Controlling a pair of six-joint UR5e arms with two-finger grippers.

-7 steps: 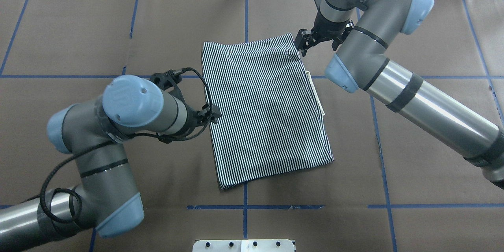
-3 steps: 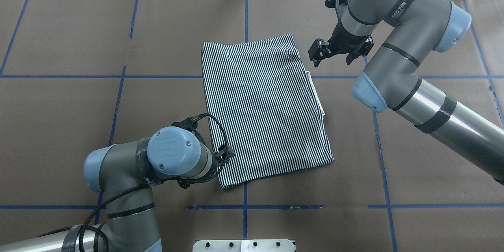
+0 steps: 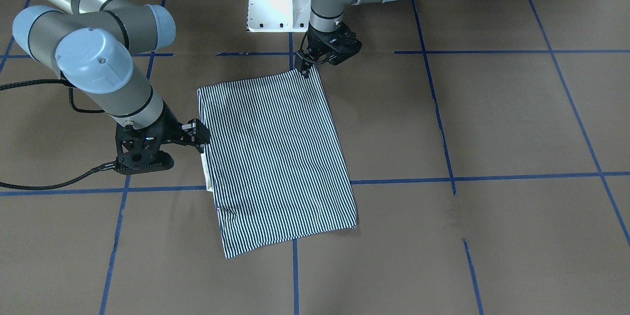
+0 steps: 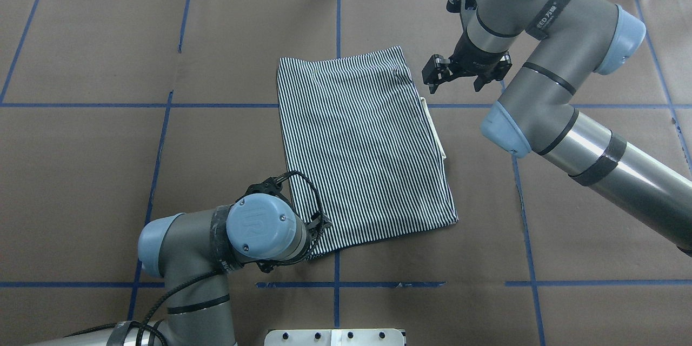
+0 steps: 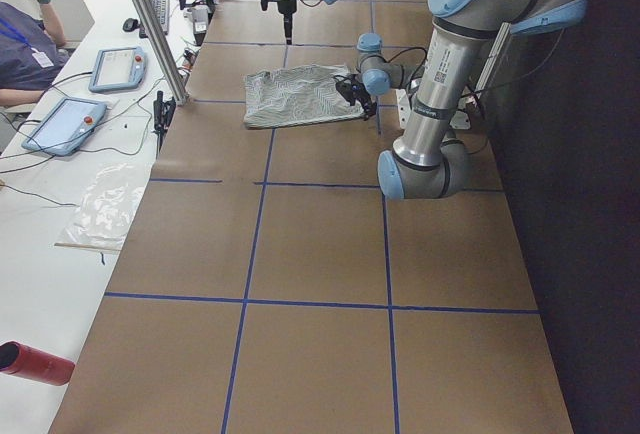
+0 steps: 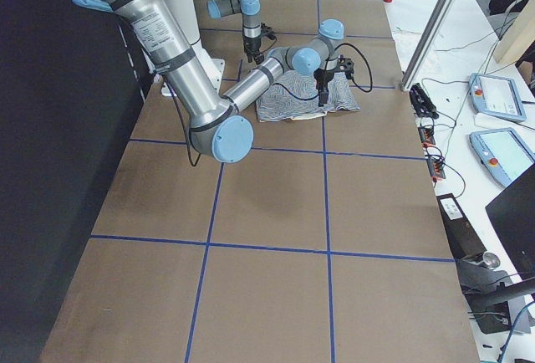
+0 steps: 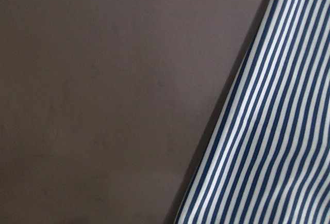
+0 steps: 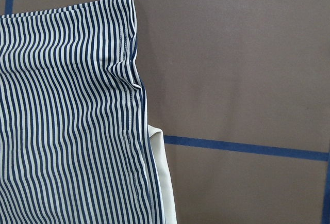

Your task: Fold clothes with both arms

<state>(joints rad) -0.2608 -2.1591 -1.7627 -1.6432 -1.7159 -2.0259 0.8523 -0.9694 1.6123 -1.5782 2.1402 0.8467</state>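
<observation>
The striped shirt lies flat in the middle of the table, folded into a rectangle, with a strip of cream collar showing at its right edge. My left gripper sits low at the shirt's near-left corner. It is open. The left wrist view shows only the shirt's edge and bare table. My right gripper hovers open just right of the far-right corner, apart from the cloth. The right wrist view looks down on that corner.
Brown paper with blue tape lines covers the table. The robot's white base stands at the near edge. A side bench holds tablets, cables and a red bottle. A seated person is beside it.
My left gripper slid along the shirt's left edge toward the near-left corner. My right gripper drew off the far-right corner to the right, then held still. The shirt did not move.
</observation>
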